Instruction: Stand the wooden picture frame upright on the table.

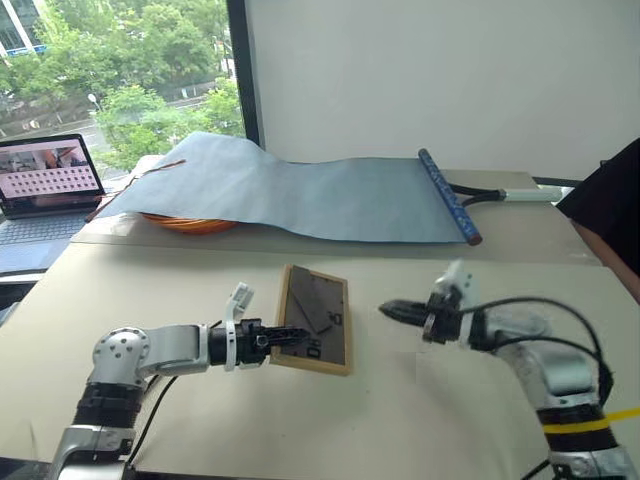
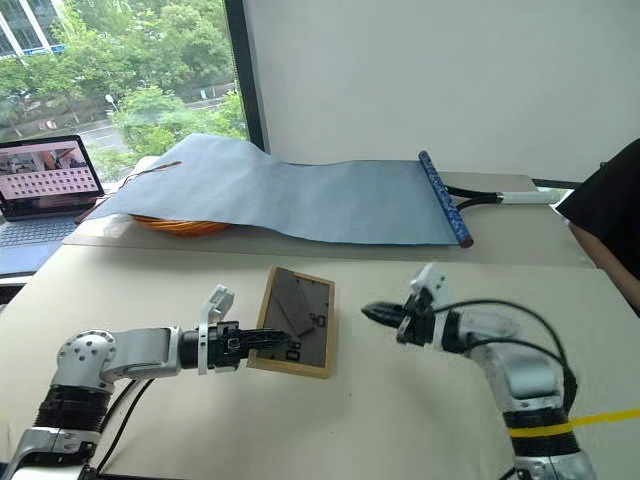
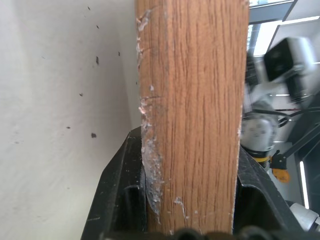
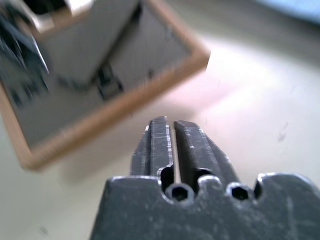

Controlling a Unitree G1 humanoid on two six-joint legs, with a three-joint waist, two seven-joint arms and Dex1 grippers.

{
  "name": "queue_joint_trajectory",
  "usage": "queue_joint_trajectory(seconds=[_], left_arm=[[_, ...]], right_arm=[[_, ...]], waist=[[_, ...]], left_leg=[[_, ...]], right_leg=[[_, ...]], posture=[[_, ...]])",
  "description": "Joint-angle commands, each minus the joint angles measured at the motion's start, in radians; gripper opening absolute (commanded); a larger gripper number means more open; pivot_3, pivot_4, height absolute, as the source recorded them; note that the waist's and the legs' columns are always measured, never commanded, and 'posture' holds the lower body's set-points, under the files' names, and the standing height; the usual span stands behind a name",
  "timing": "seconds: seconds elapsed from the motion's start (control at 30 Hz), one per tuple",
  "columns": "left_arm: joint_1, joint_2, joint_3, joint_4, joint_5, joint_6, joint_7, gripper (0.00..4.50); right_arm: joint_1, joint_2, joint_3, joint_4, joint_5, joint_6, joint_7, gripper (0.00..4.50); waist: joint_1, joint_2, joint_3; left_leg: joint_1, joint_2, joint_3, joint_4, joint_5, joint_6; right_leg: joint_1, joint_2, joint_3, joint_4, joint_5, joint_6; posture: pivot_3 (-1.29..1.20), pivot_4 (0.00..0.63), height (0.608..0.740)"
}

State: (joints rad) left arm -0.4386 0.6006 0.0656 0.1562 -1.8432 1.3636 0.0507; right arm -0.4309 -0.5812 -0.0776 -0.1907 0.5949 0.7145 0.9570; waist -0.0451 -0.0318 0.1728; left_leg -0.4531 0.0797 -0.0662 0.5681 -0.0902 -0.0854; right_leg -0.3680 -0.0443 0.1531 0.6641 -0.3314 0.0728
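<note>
Left wrist view: wooden picture frame [image 3: 192, 115] clamped in left pincer [image 1: 285, 338].

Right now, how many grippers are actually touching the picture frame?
1. The left gripper clamps the wooden picture frame at its near-left edge; the right gripper hangs apart, to the frame's right.

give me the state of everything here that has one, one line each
wooden picture frame: tilted, grey back panel facing the camera, not yet standing on its own
left gripper: shut on the frame's edge
right gripper: fingers nearly together, apart from the frame, holding nothing
laptop: lid open, screen lit
grey-blue sheet: unrolled across the far table
</note>
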Motion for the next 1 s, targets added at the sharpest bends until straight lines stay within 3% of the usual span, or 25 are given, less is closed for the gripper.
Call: queue_joint_trajectory(seconds=[0.03,0.1,0.4,0.67,1.0], left_arm=[[-0.022,0.014,-0.006,-0.038,-0.002,0.003,-0.048,1.18],[-0.028,0.016,-0.020,-0.060,-0.024,-0.002,-0.043,1.18],[-0.066,0.048,-0.077,-0.118,-0.096,-0.029,-0.041,1.18],[-0.044,0.051,-0.061,-0.042,-0.129,-0.024,-0.077,1.18],[-0.090,0.058,0.031,0.169,-0.129,0.081,-0.235,1.18]], right_arm=[[-0.050,0.032,0.040,-0.058,0.052,0.081,-0.039,2.22],[-0.074,0.051,0.108,-0.029,-0.003,0.061,-0.053,2.90],[-0.145,0.121,0.246,0.092,-0.032,0.037,0.015,2.90],[-0.123,0.125,0.169,0.038,0.012,-0.066,0.107,2.90],[-0.071,0.009,0.051,-0.017,-0.019,-0.181,0.092,2.90]], waist=[[0.002,0.000,0.000],[0.002,0.000,0.000],[0.005,0.000,0.000],[0.006,0.000,0.000],[0.002,0.000,0.000]], left_leg=[[-0.001,0.000,0.000,0.000,0.000,0.000],[-0.004,0.000,0.000,0.001,0.000,0.000],[-0.007,0.000,0.000,0.002,0.000,0.000],[-0.007,0.000,0.000,0.001,0.000,0.000],[-0.007,0.000,0.000,0.001,0.000,0.000]], right_leg=[[-0.001,0.000,0.000,0.000,0.000,0.000],[-0.003,0.000,0.000,0.000,0.000,0.000],[-0.006,0.000,-0.001,0.000,0.000,0.000],[-0.006,0.000,-0.001,0.000,0.000,0.000],[-0.007,0.000,-0.001,0.001,0.000,0.000]], posture=[[0.00,0.150,0.740],[0.00,0.150,0.740],[0.00,0.150,0.740],[0.00,0.150,0.740],[0.00,0.150,0.740]])
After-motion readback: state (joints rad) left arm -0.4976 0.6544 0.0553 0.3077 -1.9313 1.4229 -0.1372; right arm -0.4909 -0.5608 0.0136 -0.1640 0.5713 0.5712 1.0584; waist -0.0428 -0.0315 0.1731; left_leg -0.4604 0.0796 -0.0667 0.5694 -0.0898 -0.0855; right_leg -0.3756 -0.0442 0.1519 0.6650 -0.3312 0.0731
